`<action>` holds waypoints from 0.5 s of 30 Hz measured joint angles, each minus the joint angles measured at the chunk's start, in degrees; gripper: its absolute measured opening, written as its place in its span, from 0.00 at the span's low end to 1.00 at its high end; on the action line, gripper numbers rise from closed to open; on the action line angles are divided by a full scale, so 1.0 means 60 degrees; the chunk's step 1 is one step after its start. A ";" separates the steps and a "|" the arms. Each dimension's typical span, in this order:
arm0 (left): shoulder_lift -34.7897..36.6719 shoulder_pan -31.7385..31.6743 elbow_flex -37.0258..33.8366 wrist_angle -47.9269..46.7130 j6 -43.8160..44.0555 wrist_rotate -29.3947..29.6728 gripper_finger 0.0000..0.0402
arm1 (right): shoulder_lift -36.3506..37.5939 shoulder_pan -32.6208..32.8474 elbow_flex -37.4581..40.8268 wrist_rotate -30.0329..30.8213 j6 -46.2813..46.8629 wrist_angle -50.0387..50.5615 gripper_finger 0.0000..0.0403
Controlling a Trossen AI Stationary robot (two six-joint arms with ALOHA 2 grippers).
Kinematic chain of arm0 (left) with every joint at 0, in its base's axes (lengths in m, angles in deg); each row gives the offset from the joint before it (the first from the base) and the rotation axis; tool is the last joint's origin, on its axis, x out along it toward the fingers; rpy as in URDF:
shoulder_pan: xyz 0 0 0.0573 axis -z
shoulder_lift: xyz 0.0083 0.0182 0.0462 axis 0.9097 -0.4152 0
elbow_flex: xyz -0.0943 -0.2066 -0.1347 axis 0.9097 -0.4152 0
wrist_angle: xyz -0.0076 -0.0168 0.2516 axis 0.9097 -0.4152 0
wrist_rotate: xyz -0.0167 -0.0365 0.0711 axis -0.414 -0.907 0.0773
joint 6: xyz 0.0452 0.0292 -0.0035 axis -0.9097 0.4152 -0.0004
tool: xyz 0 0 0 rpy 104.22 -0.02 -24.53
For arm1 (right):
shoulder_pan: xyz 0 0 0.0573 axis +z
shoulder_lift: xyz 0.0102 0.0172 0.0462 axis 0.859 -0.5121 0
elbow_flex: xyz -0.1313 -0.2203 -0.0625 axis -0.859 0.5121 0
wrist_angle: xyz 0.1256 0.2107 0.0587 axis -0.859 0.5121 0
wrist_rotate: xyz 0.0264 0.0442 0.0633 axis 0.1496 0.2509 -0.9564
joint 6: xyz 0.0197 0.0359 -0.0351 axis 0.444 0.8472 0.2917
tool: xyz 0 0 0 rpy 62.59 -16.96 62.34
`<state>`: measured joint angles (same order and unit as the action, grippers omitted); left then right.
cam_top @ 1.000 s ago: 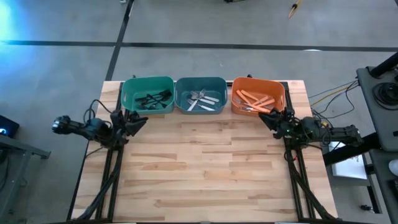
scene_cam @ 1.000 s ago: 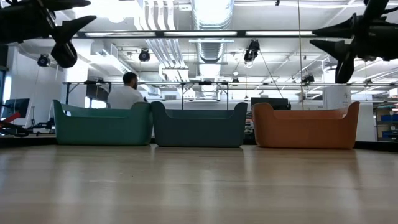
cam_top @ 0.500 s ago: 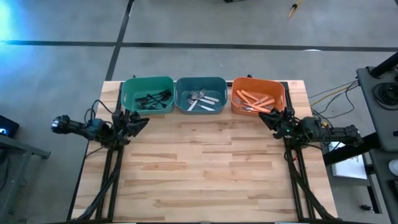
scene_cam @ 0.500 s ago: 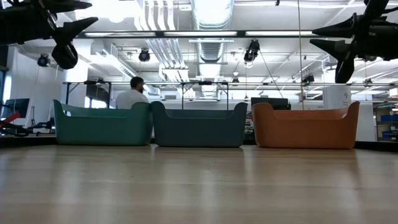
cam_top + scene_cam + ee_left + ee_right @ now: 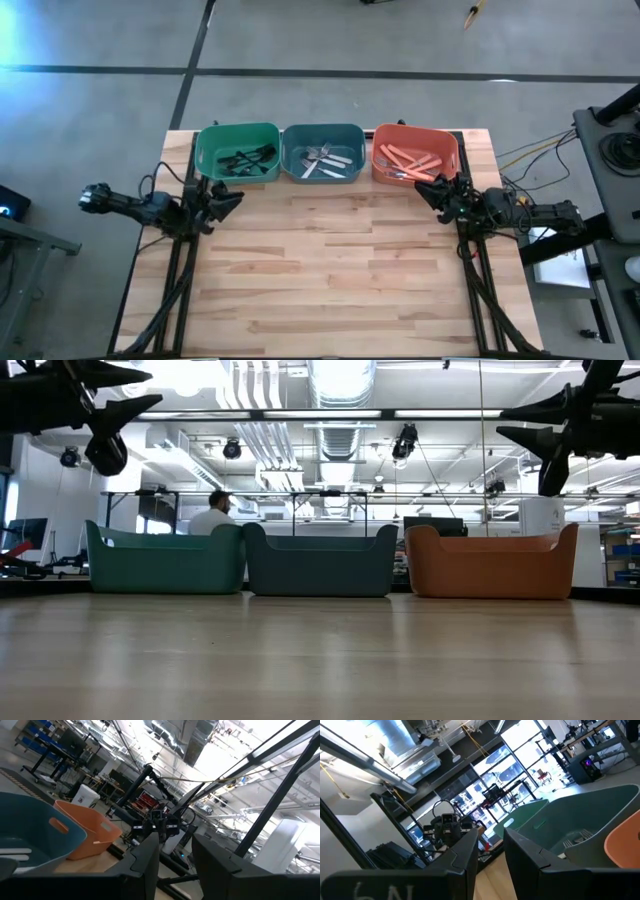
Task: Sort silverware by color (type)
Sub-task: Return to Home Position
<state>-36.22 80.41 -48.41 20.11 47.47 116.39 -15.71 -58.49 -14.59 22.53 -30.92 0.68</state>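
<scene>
As my left gripper (image 5: 234, 199) is hovering spread, empty, near green bin (image 5: 201, 150), black forks (image 5: 247, 157) are lying inside; silver forks (image 5: 322, 160) in blue bin (image 5: 284, 150); orange-handled pieces (image 5: 408, 160) in orange bin (image 5: 455, 150); my right gripper (image 5: 424, 191) hovering spread, empty, alongside.

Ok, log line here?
black forks: green bin; silver forks: blue bin; orange forks: orange bin; left claw: open, left edge; right claw: open, right edge

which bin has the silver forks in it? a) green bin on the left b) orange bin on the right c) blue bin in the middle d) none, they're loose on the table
C: the high view shows the silver forks lying inside the middle blue bin.
</scene>
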 joint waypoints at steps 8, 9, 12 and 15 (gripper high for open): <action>-0.0338 0.0000 0.0000 -0.0001 -0.0002 0.0000 0.25 | -0.0004 0.0000 0.0004 -0.0003 -0.0002 0.0007 0.21; -0.0381 0.0000 0.0000 0.0001 -0.0002 0.0000 0.25 | -0.0004 0.0000 0.0004 -0.0003 -0.0002 0.0007 0.21; -0.0514 0.0000 0.0000 -0.0004 0.0000 0.0000 0.25 | -0.0004 0.0000 0.0004 -0.0003 0.0000 0.0010 0.21; -0.0655 0.0000 0.0000 -0.0004 -0.0003 0.0000 0.25 | -0.0004 0.0001 0.0004 -0.0002 -0.0001 0.0011 0.21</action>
<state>-40.15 80.41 -48.41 20.09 47.45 116.39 -15.74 -58.48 -14.57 22.52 -30.93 0.74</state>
